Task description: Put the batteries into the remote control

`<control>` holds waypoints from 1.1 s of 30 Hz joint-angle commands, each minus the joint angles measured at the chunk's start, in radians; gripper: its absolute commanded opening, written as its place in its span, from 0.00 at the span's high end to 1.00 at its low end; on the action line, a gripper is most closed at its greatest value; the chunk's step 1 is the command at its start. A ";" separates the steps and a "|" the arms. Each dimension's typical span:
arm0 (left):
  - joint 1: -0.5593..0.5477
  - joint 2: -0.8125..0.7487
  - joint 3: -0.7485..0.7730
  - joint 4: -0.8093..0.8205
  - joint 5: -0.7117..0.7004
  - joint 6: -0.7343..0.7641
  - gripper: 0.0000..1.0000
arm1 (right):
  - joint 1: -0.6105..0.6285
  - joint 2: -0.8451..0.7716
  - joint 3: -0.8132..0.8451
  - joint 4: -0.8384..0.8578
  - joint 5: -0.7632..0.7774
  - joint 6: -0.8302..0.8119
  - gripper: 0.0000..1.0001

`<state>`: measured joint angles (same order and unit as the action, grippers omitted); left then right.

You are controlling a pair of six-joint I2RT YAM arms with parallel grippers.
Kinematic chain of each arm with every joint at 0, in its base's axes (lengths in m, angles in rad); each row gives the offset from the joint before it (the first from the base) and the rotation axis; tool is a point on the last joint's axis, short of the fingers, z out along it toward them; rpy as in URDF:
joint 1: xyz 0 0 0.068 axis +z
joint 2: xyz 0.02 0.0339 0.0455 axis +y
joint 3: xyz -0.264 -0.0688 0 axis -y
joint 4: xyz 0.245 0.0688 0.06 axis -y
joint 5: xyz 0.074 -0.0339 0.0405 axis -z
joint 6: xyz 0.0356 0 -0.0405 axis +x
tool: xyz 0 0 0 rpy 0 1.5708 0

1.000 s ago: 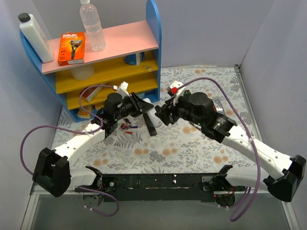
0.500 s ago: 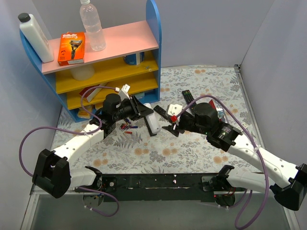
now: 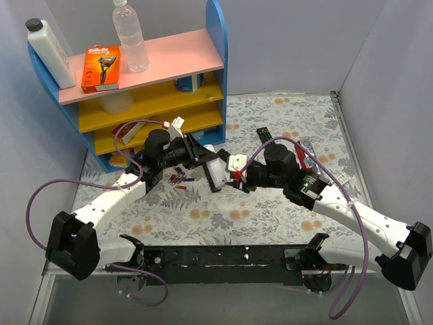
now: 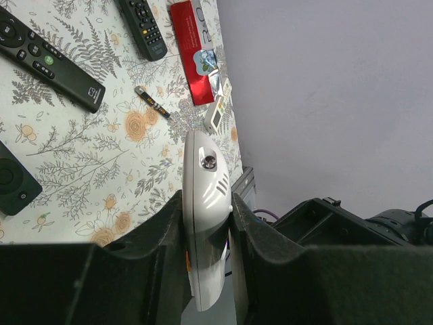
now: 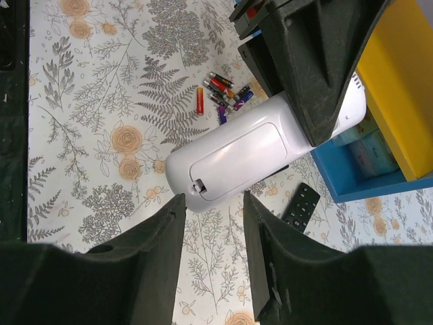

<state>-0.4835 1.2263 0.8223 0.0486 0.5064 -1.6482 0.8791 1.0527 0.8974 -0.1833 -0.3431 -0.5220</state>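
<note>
My left gripper (image 3: 203, 159) is shut on a white remote control (image 3: 216, 173) and holds it tilted above the table. In the left wrist view the remote (image 4: 206, 196) stands edge-on between the two fingers, at my left gripper (image 4: 206, 227). In the right wrist view its back (image 5: 247, 156) shows a closed battery cover with the latch at the lower end. My right gripper (image 5: 211, 210) is open and empty, and the remote's latch end sits just at its mouth. In the top view my right gripper (image 3: 237, 178) is right of the remote. No green or yellowish batteries show clearly.
Small red, blue and orange cells (image 5: 220, 91) lie on the floral table (image 3: 270, 210) left of the remote. Black remotes (image 4: 51, 64) (image 5: 301, 205) (image 3: 266, 136) lie nearby. A red packet (image 4: 193, 54) lies at the far side. The blue shelf unit (image 3: 216, 61) stands behind the left arm.
My right arm has swung down and back, bringing its open gripper to the white remote's end. My left gripper has turned the remote so its back shows more.
</note>
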 commanded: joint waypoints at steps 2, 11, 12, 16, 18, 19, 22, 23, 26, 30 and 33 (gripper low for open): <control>0.005 -0.007 0.044 -0.012 0.026 -0.013 1.00 | 0.004 0.009 0.026 0.025 -0.028 -0.023 0.54; 0.005 0.013 0.049 -0.001 0.041 -0.032 1.00 | 0.006 0.032 0.026 0.045 -0.031 -0.026 0.59; 0.003 0.015 0.051 -0.001 0.040 -0.032 1.00 | 0.004 0.033 0.026 0.048 -0.031 -0.024 0.60; 0.003 0.018 0.054 -0.001 0.043 -0.032 1.00 | 0.006 0.041 0.029 0.061 -0.028 -0.023 0.62; 0.003 0.018 0.055 -0.001 0.043 -0.036 1.00 | 0.004 0.044 0.031 0.061 -0.028 -0.021 0.63; 0.005 0.022 0.058 -0.001 0.046 -0.035 1.00 | 0.004 0.046 0.029 0.062 -0.031 -0.022 0.63; 0.003 0.022 0.061 -0.001 0.049 -0.038 1.00 | 0.006 0.049 0.029 0.065 -0.034 -0.021 0.64; 0.005 0.024 0.061 -0.001 0.047 -0.038 1.00 | 0.006 0.050 0.028 0.065 -0.039 -0.021 0.64; 0.005 0.025 0.061 0.000 0.047 -0.041 1.00 | 0.006 0.053 0.028 0.059 -0.048 -0.021 0.64; 0.005 0.030 0.058 0.000 0.052 -0.047 1.00 | 0.006 0.050 0.018 0.054 -0.051 -0.022 0.63; 0.005 0.032 0.060 0.002 0.055 -0.051 1.00 | 0.009 0.050 0.011 0.057 -0.037 -0.026 0.63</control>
<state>-0.4812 1.2587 0.8337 0.0353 0.5369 -1.6844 0.8795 1.1023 0.8974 -0.1555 -0.3706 -0.5354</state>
